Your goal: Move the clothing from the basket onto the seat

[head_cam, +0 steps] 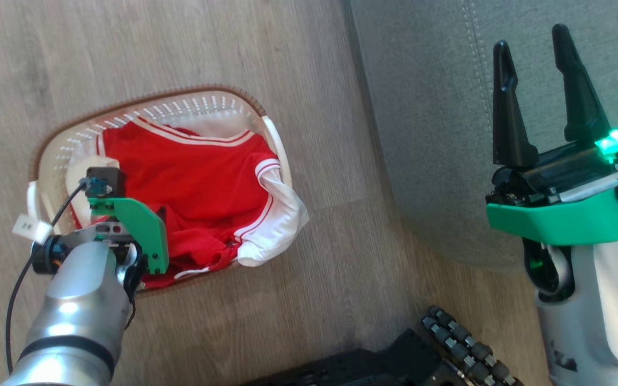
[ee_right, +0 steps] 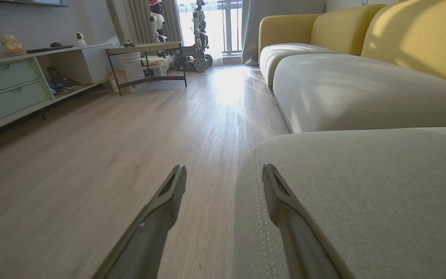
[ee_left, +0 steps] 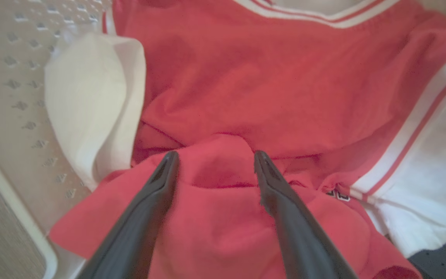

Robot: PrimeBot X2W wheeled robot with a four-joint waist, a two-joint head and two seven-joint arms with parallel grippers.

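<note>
The red clothing (head_cam: 191,182) with white stripes and white sleeves lies piled in the cream basket (head_cam: 142,110) on the wooden floor; one white sleeve hangs over the basket's right rim. My left gripper (ee_left: 212,155) is down in the basket, open, its two dark fingers astride a raised red fold of the clothing (ee_left: 246,89). In the head view the left arm's green bracket (head_cam: 137,225) hides those fingers. My right gripper (head_cam: 535,48) is open and empty, held above the grey seat (head_cam: 427,107). In the right wrist view the right gripper (ee_right: 224,170) hovers at the edge of the seat (ee_right: 362,186).
The basket's perforated wall (ee_left: 18,97) is close on the left of the left fingers. A yellow-backed sofa (ee_right: 343,81) runs on past the seat. A low cabinet (ee_right: 18,85), a metal-framed table (ee_right: 145,50) and another robot (ee_right: 198,31) stand far across the floor. My dark base (head_cam: 395,359) is below.
</note>
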